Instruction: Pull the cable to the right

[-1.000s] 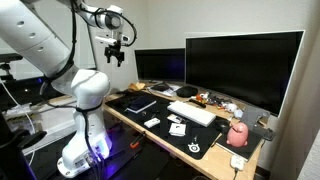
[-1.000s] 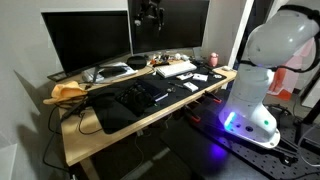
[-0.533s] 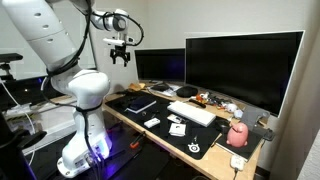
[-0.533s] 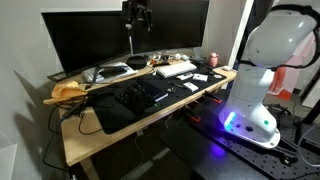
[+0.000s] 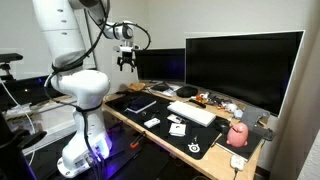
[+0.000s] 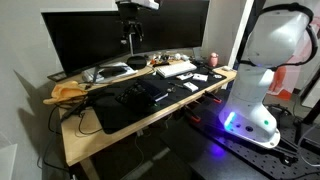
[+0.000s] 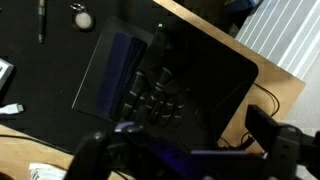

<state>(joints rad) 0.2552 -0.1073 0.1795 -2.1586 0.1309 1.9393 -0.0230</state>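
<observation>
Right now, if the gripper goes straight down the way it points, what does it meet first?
Probably the dark device on the black mat, which lies below the gripper. Nothing shows in between, though depth is unclear.

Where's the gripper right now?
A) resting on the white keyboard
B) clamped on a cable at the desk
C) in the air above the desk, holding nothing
C: in both exterior views the gripper hangs clear above the desk, and the wrist view shows nothing between its jaws.
</observation>
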